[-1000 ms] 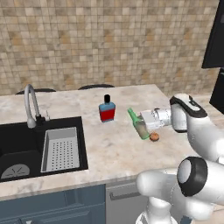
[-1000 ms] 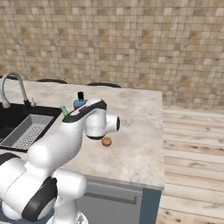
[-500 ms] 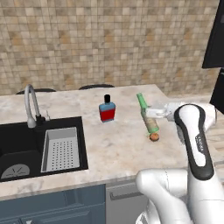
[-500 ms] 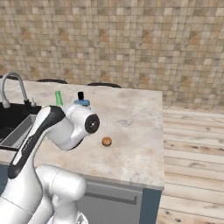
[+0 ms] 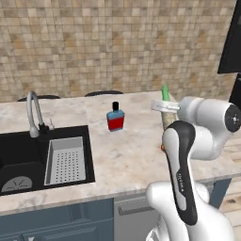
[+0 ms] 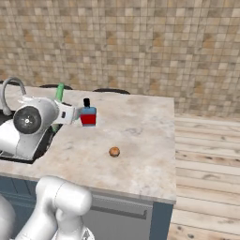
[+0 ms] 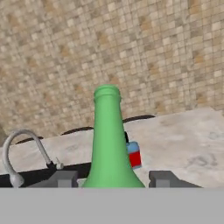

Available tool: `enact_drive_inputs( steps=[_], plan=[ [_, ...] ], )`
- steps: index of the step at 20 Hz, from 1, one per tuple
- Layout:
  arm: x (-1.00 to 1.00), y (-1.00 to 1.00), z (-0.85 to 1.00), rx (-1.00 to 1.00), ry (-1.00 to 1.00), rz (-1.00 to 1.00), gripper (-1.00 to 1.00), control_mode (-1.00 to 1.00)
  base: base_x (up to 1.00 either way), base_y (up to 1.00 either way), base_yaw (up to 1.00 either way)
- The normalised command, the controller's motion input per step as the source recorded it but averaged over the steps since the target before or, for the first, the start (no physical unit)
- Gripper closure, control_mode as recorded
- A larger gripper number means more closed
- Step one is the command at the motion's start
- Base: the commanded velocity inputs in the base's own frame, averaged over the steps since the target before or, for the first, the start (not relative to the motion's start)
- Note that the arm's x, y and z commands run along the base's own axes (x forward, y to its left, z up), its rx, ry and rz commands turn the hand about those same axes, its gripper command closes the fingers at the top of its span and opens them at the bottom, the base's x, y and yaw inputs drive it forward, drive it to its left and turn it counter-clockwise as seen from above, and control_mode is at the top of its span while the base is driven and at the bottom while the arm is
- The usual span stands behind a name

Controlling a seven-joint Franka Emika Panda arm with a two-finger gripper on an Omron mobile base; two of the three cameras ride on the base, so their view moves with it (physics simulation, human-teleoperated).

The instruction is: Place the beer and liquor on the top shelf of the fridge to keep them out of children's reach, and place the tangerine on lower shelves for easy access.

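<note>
Holding: my jaws point(image 7: 113, 179) grip slim green glass beer bottle point(image 7: 109, 144), upright.
Table: speckled marble point(image 6: 136, 140); squat blue-red liquor bottle point(image 6: 87, 115), round orange tangerine point(image 6: 114, 152) well apart.

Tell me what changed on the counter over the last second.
The gripper, shut on the beer, lifted it from a tilted pose low beside the tangerine to upright and clear above the counter, as the arm swung up. The liquor and tangerine stayed in place on the counter, and the sink and faucet are unchanged.
</note>
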Motion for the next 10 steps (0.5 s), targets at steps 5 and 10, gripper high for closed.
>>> enact_drive_inputs(
  steps=[5, 10],
  plan=[
    [-0.16, 0.0, 0.88, -0.2, 0.21, -0.23, 1.0, -1.0, 0.0, 0.0, 0.0],
    [-0.3, -0.04, 0.56, -0.19, 0.19, -0.12, 1.0, -1.0, 0.0, 0.0, 0.0]
  ],
)
